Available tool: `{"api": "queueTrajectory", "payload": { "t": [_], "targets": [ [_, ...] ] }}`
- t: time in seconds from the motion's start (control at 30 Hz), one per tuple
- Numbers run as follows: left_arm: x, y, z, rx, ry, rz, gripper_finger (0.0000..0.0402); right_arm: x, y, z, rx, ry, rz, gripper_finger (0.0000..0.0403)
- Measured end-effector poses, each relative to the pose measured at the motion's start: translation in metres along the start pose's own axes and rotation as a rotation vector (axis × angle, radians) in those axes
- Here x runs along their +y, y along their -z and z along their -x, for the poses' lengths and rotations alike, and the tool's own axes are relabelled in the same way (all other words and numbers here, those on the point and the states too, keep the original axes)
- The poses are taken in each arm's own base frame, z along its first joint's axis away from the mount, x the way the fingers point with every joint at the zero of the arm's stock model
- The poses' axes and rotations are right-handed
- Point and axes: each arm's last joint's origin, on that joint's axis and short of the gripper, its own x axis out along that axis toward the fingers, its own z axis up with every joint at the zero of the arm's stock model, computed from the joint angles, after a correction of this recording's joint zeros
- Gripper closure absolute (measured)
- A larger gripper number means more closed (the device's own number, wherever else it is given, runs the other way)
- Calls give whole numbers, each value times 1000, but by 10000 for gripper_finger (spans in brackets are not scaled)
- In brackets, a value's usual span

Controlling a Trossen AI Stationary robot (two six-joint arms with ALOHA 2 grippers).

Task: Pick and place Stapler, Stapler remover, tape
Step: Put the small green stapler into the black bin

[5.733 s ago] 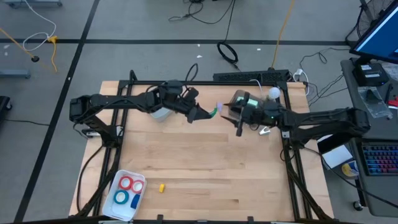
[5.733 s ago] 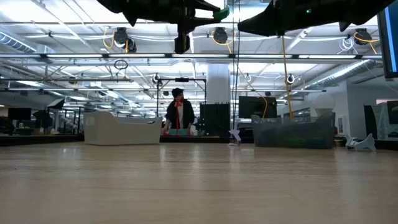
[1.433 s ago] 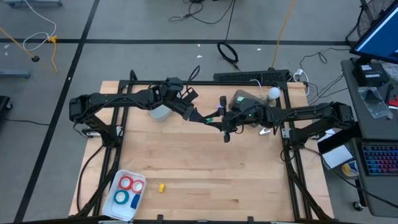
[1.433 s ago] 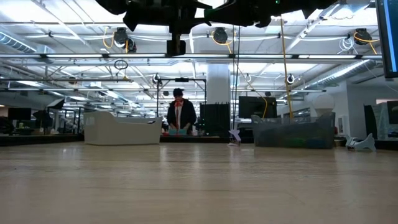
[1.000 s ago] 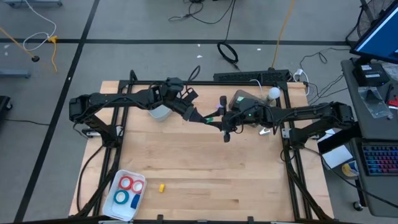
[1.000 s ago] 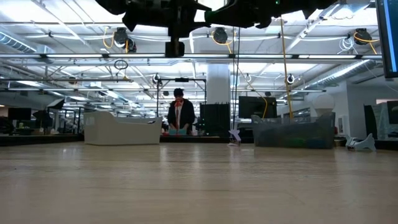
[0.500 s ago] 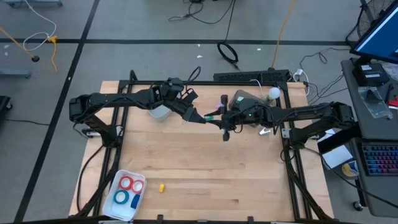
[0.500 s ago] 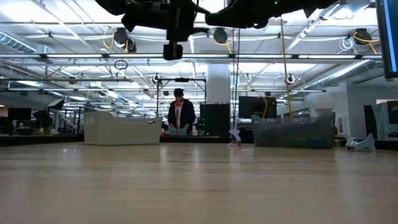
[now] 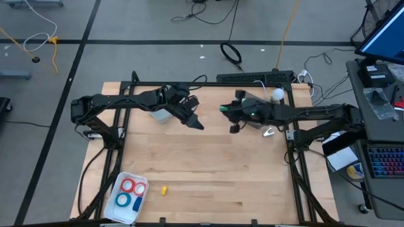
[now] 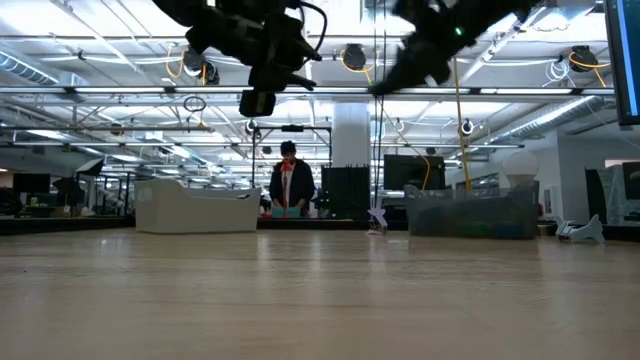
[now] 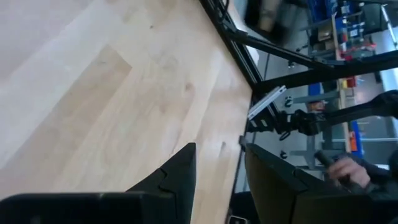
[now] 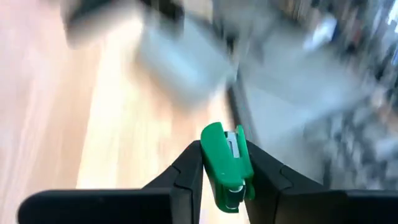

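Observation:
A small green stapler (image 12: 225, 140) is up in the air over the far middle of the table, and my right gripper (image 9: 225, 110) is shut on it. My left gripper (image 9: 197, 125) hangs a short way to its left, open, with nothing between its fingers (image 11: 219, 155). Both grippers are high above the tabletop in the low view, the left (image 10: 257, 102) and the right (image 10: 385, 84). Red and blue tape rolls (image 9: 129, 186) lie in a white tray (image 9: 117, 211) at the near left corner. The stapler remover lies on the table near the right frame post. My right gripper pinches the green stapler by its two flat sides (image 12: 209, 167) between its two fingers. The stapler's rounded end (image 12: 214, 132) sticks out beyond the fingertips. It is lifted clear, high above the table.
A pale grey bin (image 9: 161, 115) stands under my left arm and another grey bin (image 9: 251, 99) by my right arm at the far edge. A small yellow piece (image 9: 163, 190) lies beside the tray. The white stapler remover lies near the right frame post.
The two grippers were together at the green stapler; now they are apart. My left gripper has let go and drawn back toward the table's left and near side. My right gripper has kept the stapler and carried it toward the far edge, turning as it went.

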Motion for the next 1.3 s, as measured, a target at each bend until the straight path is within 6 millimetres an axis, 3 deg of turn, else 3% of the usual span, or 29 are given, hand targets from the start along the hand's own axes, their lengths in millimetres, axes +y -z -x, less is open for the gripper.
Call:
{"api": "queueTrajectory", "payload": {
  "t": [0.23,0.4,0.93,1.3],
  "targets": [
    [2,-2,0,-52,-64,-58,266,-3,53,7,483,-65,-167,331],
    [2,-3,0,-74,-79,-72,266,-10,80,10,676,-134,-286,328],
    [1,-3,1,-69,-72,-74,266,-8,121,8,780,-302,-313,322],
    [1,-3,1,-70,-71,-77,266,-6,132,8,817,-301,-326,313]
  ]
}}
